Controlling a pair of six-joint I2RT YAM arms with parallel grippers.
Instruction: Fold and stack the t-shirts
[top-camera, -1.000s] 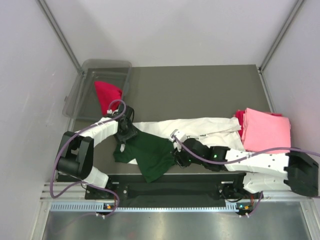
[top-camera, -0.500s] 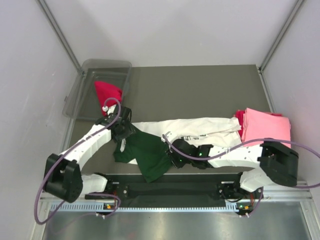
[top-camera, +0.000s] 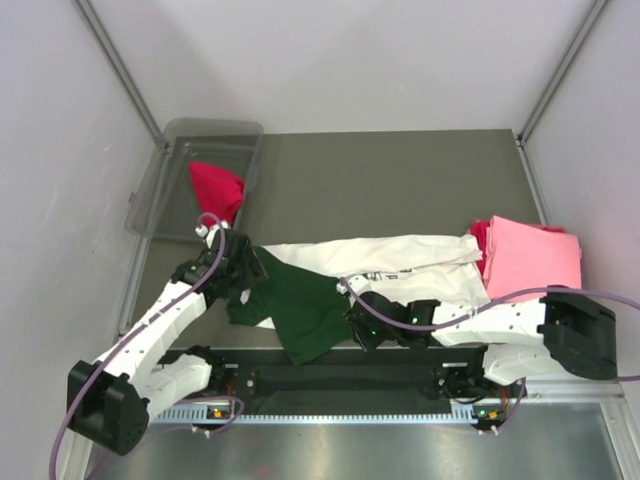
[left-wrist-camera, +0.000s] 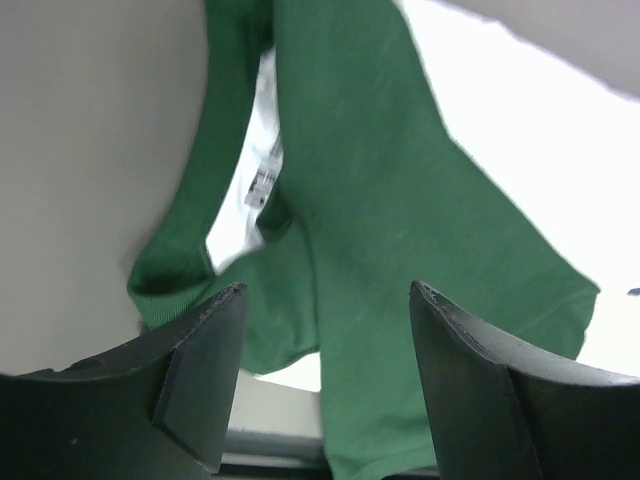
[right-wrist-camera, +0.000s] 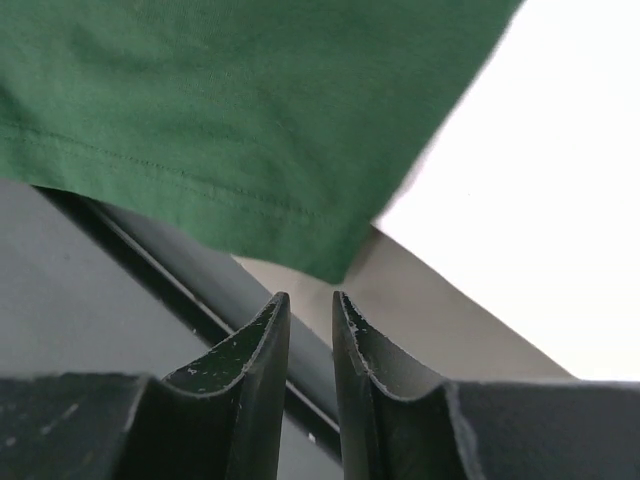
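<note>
Nearest the bases, the right gripper (top-camera: 358, 326) sits low at the table's near edge, by the near hem of the green sleeve (top-camera: 300, 305). It has slid toward that edge over the last second, and its fingers (right-wrist-camera: 258, 350) have drawn nearly together. The wrist view shows only a thin slit between them, with nothing in it. The sleeve's corner (right-wrist-camera: 330, 265) lies just past the tips, not pinched.

The left gripper (top-camera: 238, 272) has shifted a little nearer and to the left, its arm swinging out behind it. It hovers over the collar end of the same shirt (top-camera: 400, 255) with fingers (left-wrist-camera: 205, 370) spread wide and nothing between them. Green cloth and the neck label (left-wrist-camera: 262, 185) lie below.

The shirt itself looks unmoved: a long white band across the table (top-camera: 400, 180), green end to the left, unfolded. My judgement is that both grippers are lining up on the green end and neither has a hold yet. The right seems to be closing just short of the hem, so it may come away empty.

Further right, the pink shirt (top-camera: 530, 258) lies folded on a red one (top-camera: 478, 234). Farthest back on the left, another red shirt (top-camera: 215, 186) waits in the bin (top-camera: 150, 200).
</note>
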